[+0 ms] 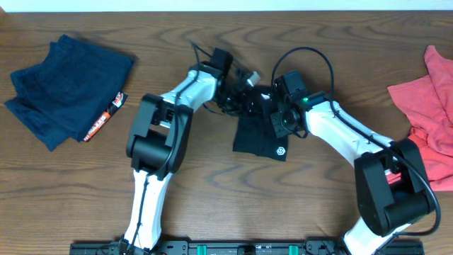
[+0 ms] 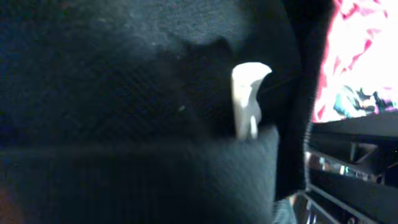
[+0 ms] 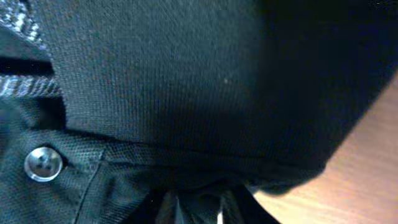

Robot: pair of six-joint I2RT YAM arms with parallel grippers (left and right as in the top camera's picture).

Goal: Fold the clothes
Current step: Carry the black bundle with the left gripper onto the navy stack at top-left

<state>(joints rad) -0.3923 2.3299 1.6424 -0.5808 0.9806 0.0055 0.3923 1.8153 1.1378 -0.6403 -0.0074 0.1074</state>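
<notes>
Wooden table: black shirt touching left claw and right claw.

Both arms bend inward, left gripper beside right gripper.

Nothing legible. A small white round logo marks the black shirt mid-worktop; the orange tag on the navy garment near the left edge carries lettering too small.
</notes>
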